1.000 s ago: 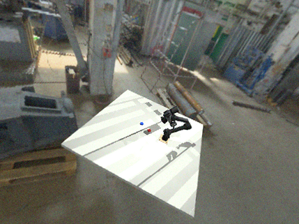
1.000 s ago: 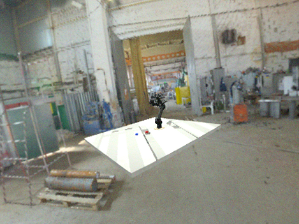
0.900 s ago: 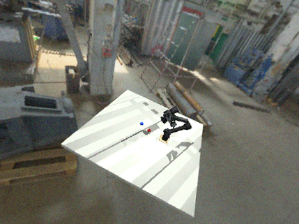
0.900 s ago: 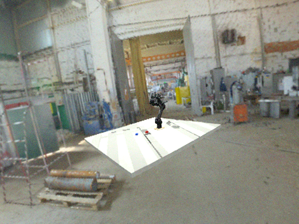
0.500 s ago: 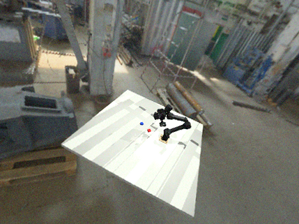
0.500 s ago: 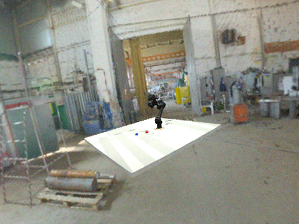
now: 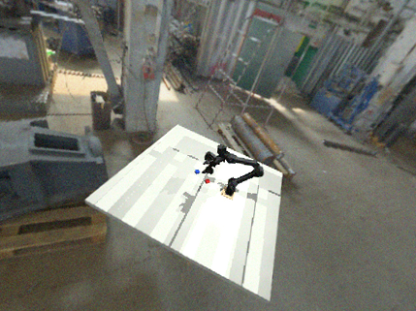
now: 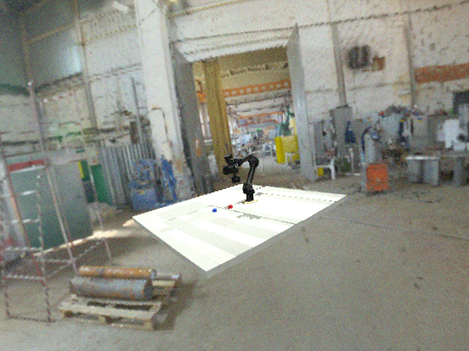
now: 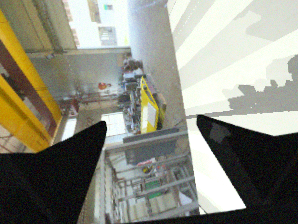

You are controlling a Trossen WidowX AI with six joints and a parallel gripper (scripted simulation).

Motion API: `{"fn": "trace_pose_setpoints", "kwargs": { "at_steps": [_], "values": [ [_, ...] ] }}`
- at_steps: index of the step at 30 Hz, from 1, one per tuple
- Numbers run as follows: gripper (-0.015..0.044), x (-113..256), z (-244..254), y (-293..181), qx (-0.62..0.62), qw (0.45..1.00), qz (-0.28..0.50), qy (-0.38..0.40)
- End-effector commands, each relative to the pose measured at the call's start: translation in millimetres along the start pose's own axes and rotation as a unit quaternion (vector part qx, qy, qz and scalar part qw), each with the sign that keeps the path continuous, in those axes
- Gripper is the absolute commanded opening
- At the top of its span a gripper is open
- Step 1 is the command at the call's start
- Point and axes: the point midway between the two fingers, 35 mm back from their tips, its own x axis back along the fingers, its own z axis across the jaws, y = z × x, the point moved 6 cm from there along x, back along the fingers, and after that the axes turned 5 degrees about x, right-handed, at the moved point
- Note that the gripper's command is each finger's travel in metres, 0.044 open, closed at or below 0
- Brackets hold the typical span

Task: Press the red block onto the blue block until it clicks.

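The red block (image 7: 207, 181) (image 8: 230, 207) lies on the pale table (image 7: 145, 195) (image 8: 209, 255), in front of the arm's base. The blue block (image 7: 197, 172) (image 8: 214, 210) lies on the table a short way from the red one; the two are apart. My gripper (image 7: 206, 164) (image 8: 230, 175) (image 9: 152, 121) is open and empty, held above the table near the blocks. The wrist view looks sideways past the table's edge and shows neither block.
The arm's base (image 7: 228, 192) (image 8: 250, 198) stands on the table beside the red block. Dark shadows fall on the table near the blocks. Metal rollers on a pallet (image 8: 106, 314) lie on the floor beyond the table.
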Motion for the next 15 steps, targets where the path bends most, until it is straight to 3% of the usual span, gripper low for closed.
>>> {"fn": "trace_pose_setpoints", "kwargs": {
  "at_steps": [1, 8, 15],
  "values": [
    [0.044, 2, -52, 32, 0.148, 0.972, -0.057, -0.174],
    [0.044, 18, -98, 45, 0.276, 0.899, 0.0, -0.34],
    [0.044, 46, -137, 46, 0.379, 0.785, 0.155, -0.465]
  ]
}}
